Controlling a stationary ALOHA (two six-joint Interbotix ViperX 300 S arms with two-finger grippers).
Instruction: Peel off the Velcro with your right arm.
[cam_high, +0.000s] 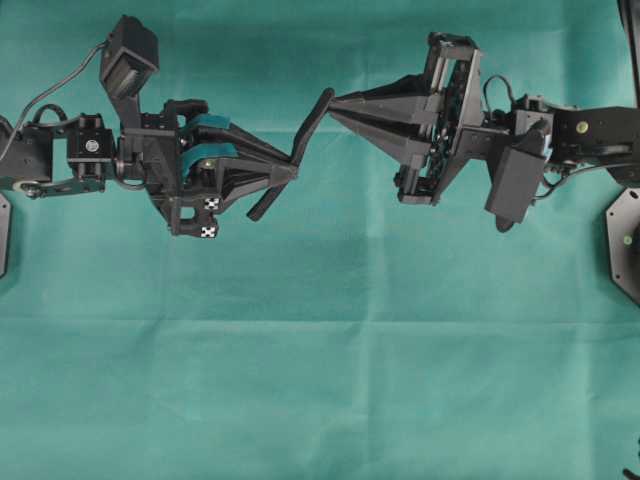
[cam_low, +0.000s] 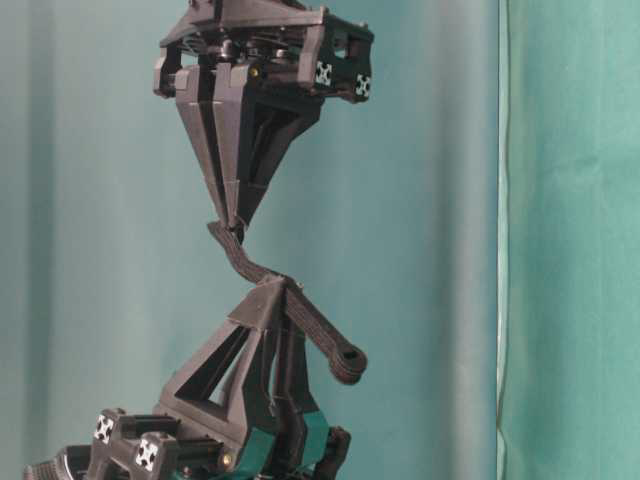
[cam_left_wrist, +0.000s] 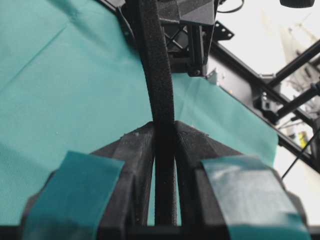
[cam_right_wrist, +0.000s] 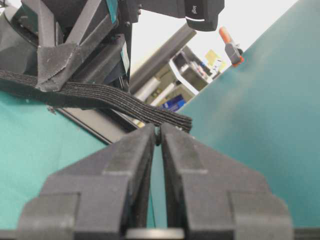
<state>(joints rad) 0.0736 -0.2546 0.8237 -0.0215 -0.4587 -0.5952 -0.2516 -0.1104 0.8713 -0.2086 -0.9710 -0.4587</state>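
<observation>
The Velcro (cam_high: 310, 130) is a narrow black strap held in the air between both arms. My left gripper (cam_high: 293, 172), the one with teal pads, is shut on its middle (cam_left_wrist: 164, 165). One layer runs up to the right arm's gripper (cam_high: 333, 103). The other layer hangs free and ends in a rounded tip (cam_low: 348, 365). In the right wrist view the plain black fingertips (cam_right_wrist: 150, 134) meet at the strap's end (cam_right_wrist: 170, 119) and pinch its edge. From table level the right gripper (cam_low: 232, 222) points down onto the strap (cam_low: 245, 262), just above the left gripper (cam_low: 272, 285).
A green cloth (cam_high: 320, 380) covers the table under both arms. A black base plate (cam_high: 625, 240) sits at the right edge. Black frame rails (cam_left_wrist: 240, 70) run along the table's far side.
</observation>
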